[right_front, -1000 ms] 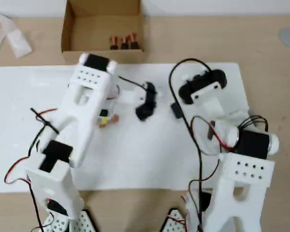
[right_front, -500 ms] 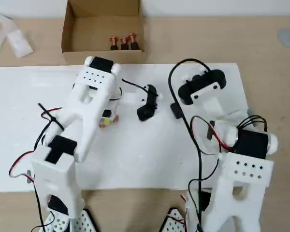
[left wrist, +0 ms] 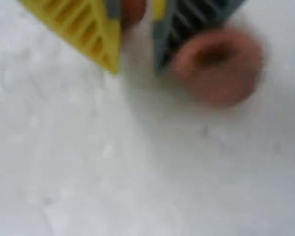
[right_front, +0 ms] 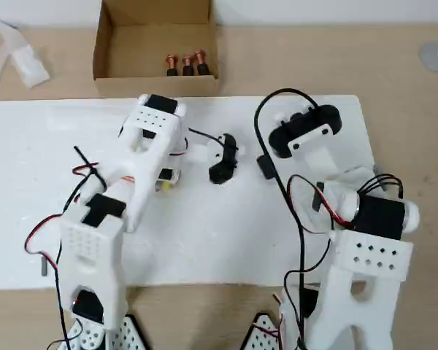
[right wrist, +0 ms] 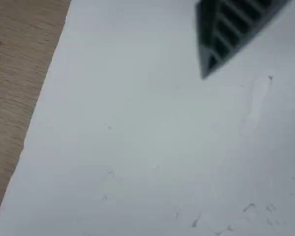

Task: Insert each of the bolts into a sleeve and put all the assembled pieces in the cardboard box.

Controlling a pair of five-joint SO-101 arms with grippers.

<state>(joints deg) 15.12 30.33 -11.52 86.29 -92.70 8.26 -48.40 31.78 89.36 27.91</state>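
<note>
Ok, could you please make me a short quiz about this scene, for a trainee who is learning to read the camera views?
1. Multiple choice: how many copper pieces lie in the cardboard box? A) one B) three C) five
2. True or false: the left gripper hangs over the bare wooden table.
3. Fill in: of the two fingers that pinch a copper part, the one farther from the loose sleeve is ____.

Key: 1 B. 2 false, it is over the white board. 3 yellow.
</note>
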